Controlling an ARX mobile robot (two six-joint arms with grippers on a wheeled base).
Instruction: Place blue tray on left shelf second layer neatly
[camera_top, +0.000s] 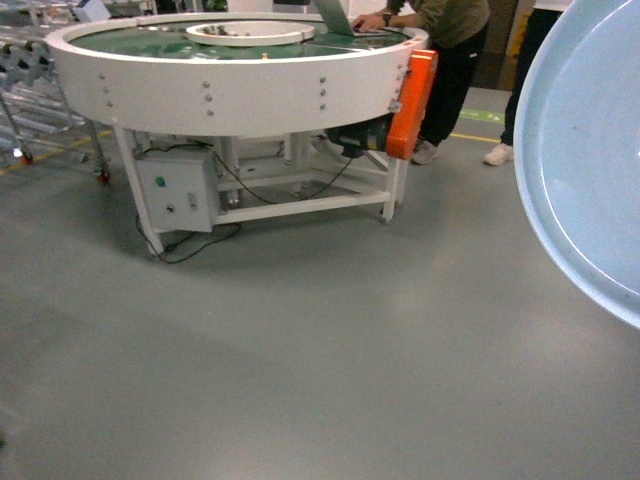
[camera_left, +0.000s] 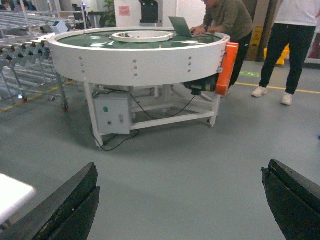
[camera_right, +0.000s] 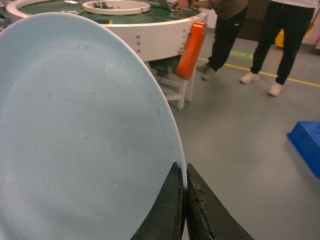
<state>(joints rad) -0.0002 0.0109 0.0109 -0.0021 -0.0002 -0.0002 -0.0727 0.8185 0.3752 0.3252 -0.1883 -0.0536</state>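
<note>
The blue tray (camera_right: 80, 130) is a pale round plate held up on edge, filling the left of the right wrist view. It also shows at the right edge of the head view as a tilted blue tray (camera_top: 585, 150). My right gripper (camera_right: 185, 176) is shut on the tray's rim, one black finger on each side. My left gripper (camera_left: 180, 185) hangs open above bare grey floor, its two black fingers far apart and nothing between them. No shelf appears in any view.
A round white conveyor table (camera_top: 230, 95) on a white frame stands ahead, with an orange guard (camera_top: 412, 100) and a grey control box (camera_top: 178, 190). Two people (camera_left: 295, 45) stand at the back right. A deep-blue crate (camera_right: 306, 145) lies on the floor at right. Roller racks (camera_left: 25, 55) stand left.
</note>
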